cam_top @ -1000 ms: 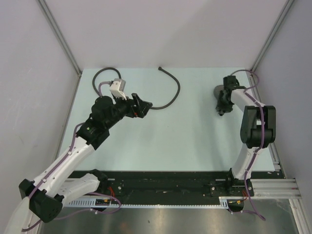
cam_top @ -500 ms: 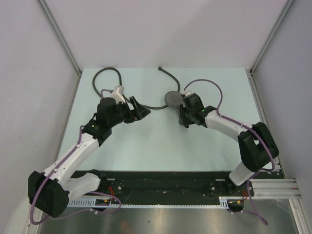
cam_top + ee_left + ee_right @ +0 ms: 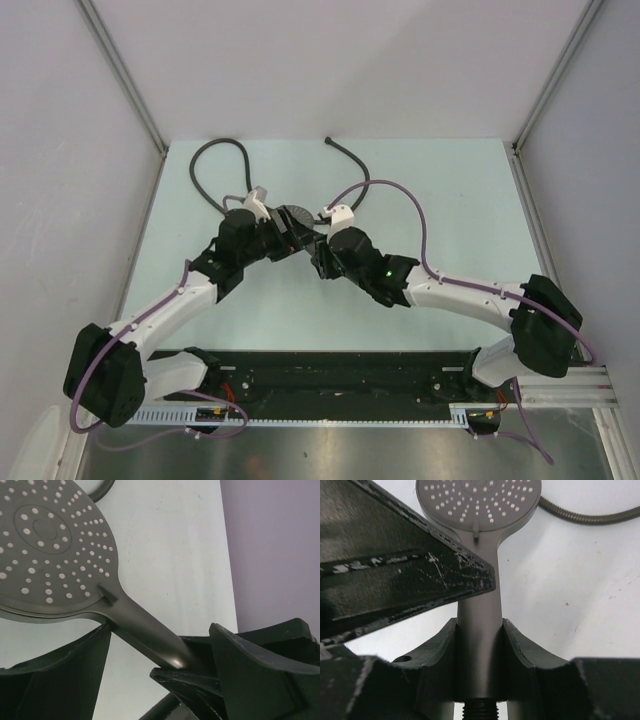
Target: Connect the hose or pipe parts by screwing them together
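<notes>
1. Progress is slight: the shower head (image 3: 479, 500) and the hose (image 3: 585, 518) are not joined, and no screwing has begun.
2. The shower head sits over the middle of the table (image 3: 430, 200), between the two grippers, with its dotted face towards both wrist cameras. Its thread (image 3: 479, 711) pokes out bare behind the right fingers.
3. The hose lies curled on the table behind the head. Neither gripper holds it. One of its ends rests near the back edge, well apart from the thread.
4. What remains, as I judge it: pick up a hose end, line it up with the thread, and turn until tight.
5. The right gripper (image 3: 479, 630) pinches the handle low down, with one finger pressed on each side.
6. The left gripper (image 3: 160, 630) has its jaws spread wide, straddling the handle just below the head and gripping nothing. One finger lies close against the neck; I cannot tell if it touches.
</notes>
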